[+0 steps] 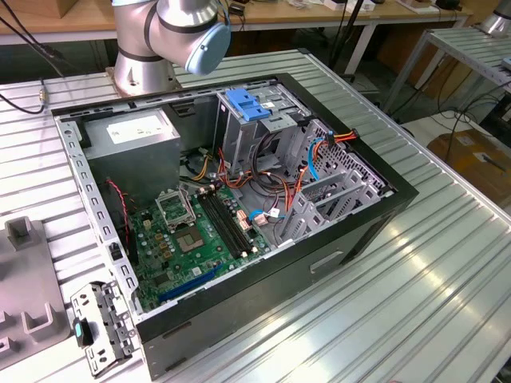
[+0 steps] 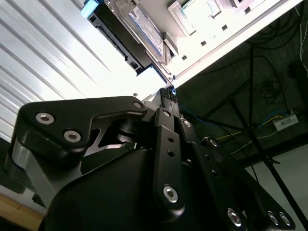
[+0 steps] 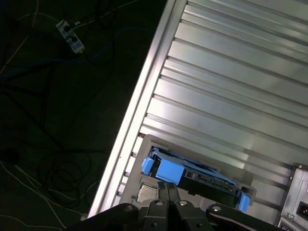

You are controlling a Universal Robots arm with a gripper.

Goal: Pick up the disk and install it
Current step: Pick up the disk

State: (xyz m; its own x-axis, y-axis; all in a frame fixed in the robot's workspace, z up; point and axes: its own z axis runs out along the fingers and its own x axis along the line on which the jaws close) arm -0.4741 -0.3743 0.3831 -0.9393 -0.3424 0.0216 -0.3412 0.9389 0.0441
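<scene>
Ribbed aluminium table (image 3: 231, 72): one, lying under the gripper (image 3: 167, 186) and running on past it.

Tower case (image 1: 335, 239): one, on its side with the open face up, probably so the bays can be reached from above. How far it is from the gripper, I cannot tell. Inside it is one grey drive cage (image 1: 239, 140) with one blue latch (image 1: 247, 104).

Disk (image 3: 202, 177): one, standing on its long edge just ahead of the fingertips, near the table edge. It looks staged there for pickup. Its label shows in the second wrist view (image 2: 144, 29), and two blue rail ends are visible. Whether anything touches it, I cannot tell.

Gripper: two fingers pressed together with nothing between them, tips pointed at the disk's near blue end. The disk is not yet grasped.
</scene>
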